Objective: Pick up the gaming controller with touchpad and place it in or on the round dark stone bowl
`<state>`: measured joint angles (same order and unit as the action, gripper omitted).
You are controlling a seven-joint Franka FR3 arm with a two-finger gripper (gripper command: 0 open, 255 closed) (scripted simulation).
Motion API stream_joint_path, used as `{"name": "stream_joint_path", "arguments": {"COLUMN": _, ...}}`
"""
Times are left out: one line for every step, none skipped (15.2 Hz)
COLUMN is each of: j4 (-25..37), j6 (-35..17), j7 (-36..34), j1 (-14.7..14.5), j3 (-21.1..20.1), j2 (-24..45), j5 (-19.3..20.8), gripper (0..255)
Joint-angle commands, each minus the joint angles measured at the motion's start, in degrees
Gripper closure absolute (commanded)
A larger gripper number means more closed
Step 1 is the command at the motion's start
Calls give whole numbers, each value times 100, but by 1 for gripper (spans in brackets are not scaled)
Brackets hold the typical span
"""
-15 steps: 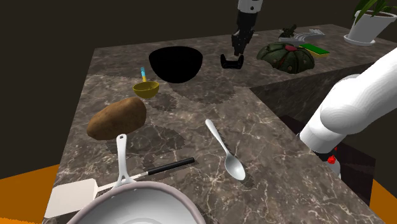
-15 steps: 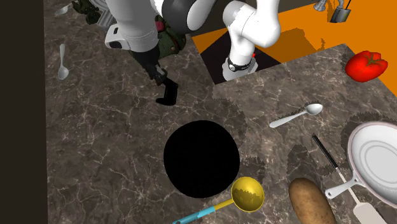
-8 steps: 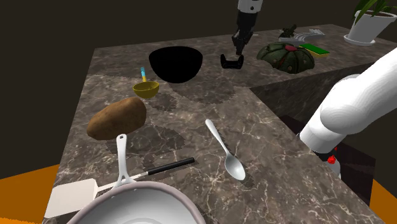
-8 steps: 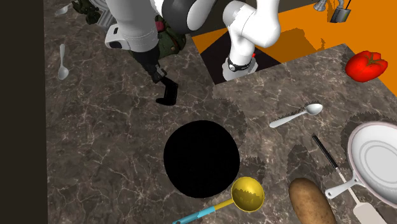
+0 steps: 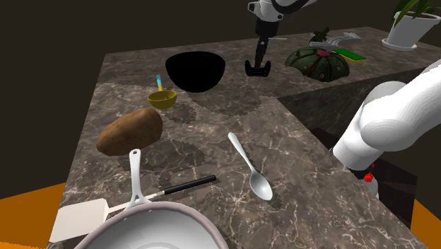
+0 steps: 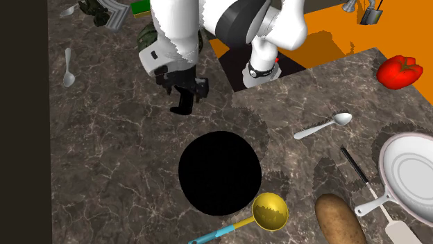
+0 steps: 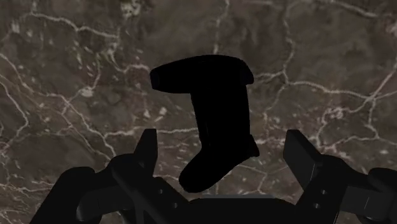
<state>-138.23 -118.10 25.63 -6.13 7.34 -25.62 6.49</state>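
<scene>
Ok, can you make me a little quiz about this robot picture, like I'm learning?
1. True or false: the gripper is shut on the black controller.
2. The ladle beside the black bowl has a scoop that is: A yellow, B red, C white.
3. Is the controller in the bowl yet?
Key: 1 false, it is open; 2 A; 3 no, it lies on the counter.
</scene>
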Motion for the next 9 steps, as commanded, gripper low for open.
{"name": "stream_joint_path", "arguments": {"j4": -134, "j6": -173, "j7": 294, "j1": -99, "j3": -8, "j2": -19, "j5": 58, "gripper": 0}}
{"name": "stream_joint_path", "arguments": {"j4": -185, "j6": -256, "j7": 294, "j1": -96, "j3": 0, "j2": 13, "j5": 62, "gripper": 0}}
{"name": "stream_joint_path", "arguments": {"j4": -236, "j6": -340, "j7": 293, "j1": -94, "j3": 7, "j2": 46, "j5": 66, "gripper": 0}}
{"name": "stream_joint_path", "arguments": {"j4": -285, "j6": -424, "j7": 293, "j1": -92, "j3": 14, "j2": 81, "j5": 70, "gripper": 0}}
{"name": "stream_joint_path", "arguments": {"j4": -333, "j6": -509, "j7": 292, "j1": -90, "j3": 22, "j2": 118, "j5": 74, "gripper": 0}}
{"name": "stream_joint_path", "arguments": {"j4": -380, "j6": -594, "j7": 292, "j1": -88, "j3": 29, "j2": 156, "j5": 78, "gripper": 0}}
{"name": "stream_joint_path", "arguments": {"j4": -451, "j6": -729, "j7": 291, "j1": -85, "j3": 41, "j2": 219, "j5": 84, "gripper": 0}}
{"name": "stream_joint_path", "arguments": {"j4": -452, "j6": -728, "j7": 291, "j1": -85, "j3": 41, "j2": 217, "j5": 84, "gripper": 0}}
{"name": "stream_joint_path", "arguments": {"j4": -451, "j6": -729, "j7": 291, "j1": -85, "j3": 41, "j2": 218, "j5": 84, "gripper": 0}}
